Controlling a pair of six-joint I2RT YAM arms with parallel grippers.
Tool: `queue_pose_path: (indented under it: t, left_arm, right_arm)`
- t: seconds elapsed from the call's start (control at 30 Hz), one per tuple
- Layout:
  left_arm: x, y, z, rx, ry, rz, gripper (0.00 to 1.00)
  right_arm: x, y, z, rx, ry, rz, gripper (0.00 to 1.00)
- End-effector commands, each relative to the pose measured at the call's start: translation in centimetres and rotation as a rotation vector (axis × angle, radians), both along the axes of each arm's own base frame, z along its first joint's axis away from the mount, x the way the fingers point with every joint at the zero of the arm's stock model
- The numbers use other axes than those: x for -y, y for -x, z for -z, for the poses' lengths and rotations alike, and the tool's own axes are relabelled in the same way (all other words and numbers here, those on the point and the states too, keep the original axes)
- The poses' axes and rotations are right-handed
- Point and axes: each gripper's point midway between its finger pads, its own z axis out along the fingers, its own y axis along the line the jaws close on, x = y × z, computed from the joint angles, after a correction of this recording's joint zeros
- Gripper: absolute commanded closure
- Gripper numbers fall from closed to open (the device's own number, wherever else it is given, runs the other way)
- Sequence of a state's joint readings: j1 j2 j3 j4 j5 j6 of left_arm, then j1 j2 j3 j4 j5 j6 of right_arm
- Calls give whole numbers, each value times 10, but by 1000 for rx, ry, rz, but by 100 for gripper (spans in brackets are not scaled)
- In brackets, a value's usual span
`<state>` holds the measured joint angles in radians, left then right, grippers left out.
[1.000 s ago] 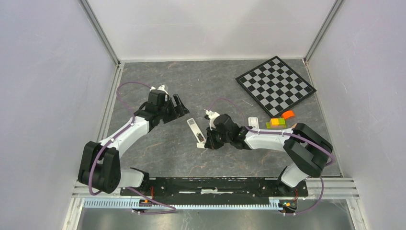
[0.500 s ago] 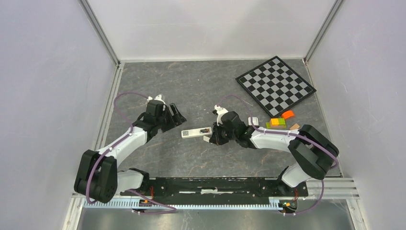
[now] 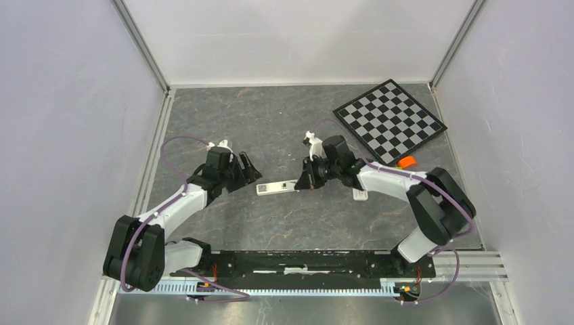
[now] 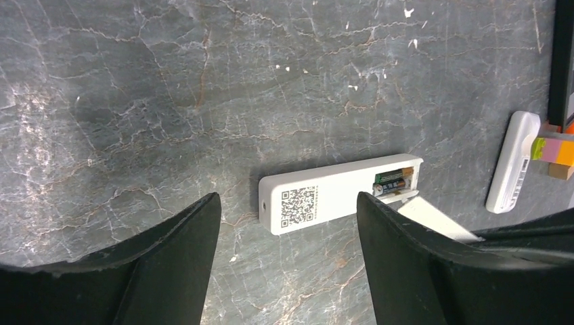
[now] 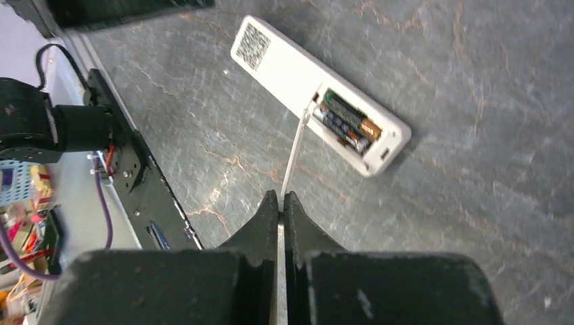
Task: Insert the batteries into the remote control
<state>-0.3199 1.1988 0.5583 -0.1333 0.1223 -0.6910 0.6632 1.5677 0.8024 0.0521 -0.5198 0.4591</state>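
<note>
The white remote control (image 3: 276, 187) lies face down near the middle of the grey table (image 3: 271, 122), a little closer to the near edge. Its bay is open and the batteries (image 5: 346, 122) are seated side by side inside, with a brassy end showing. The right gripper (image 5: 280, 203), fingers pressed together, pinches the thin white cover (image 5: 292, 152) edge-on, its far tip at the bay's rim. The left gripper (image 4: 287, 198) hovers spread wide above the remote's labelled end, touching nothing. The cells look light, smooth and apt to roll if tipped out. The remote looks like stiff, light plastic that would likely skid under a sideways push. It is best gripped across its long sides at the labelled end, clear of the bay. The cover seems thin enough to flex.
</note>
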Motion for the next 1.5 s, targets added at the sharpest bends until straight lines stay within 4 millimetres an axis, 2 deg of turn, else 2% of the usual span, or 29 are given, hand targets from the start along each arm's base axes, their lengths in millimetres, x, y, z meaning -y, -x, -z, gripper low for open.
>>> queue_pose_path:
  t: [0.0,0.17,0.4,0.73,1.03,1.3,1.47]
  left_arm:
    - [2,1,8,-27,11,9,23]
    - [8,5,18,-62,21,51,29]
    - [19,4,24,-91,52,99,37]
    - [21,2,30,-103,46,117,44]
    - [27,-7,32,-98,57,133,59]
    - [39,-19,27,-72,107,154,61]
    - [37,-17,30,-77,99,147,62]
  right_arm:
    - [-13,-11,-13,-43,-64,-101,100]
    - [-11,-19,-2,-144,-63,-104,100]
    - [-7,-19,13,-226,-60,-111,100]
    - [-6,-21,22,-321,-101,-110,100]
    - [-6,-25,13,-374,-194,-93,100]
    - [-6,-19,17,-423,-211,-80,100]
    - [-3,-12,21,-473,-230,-38,100]
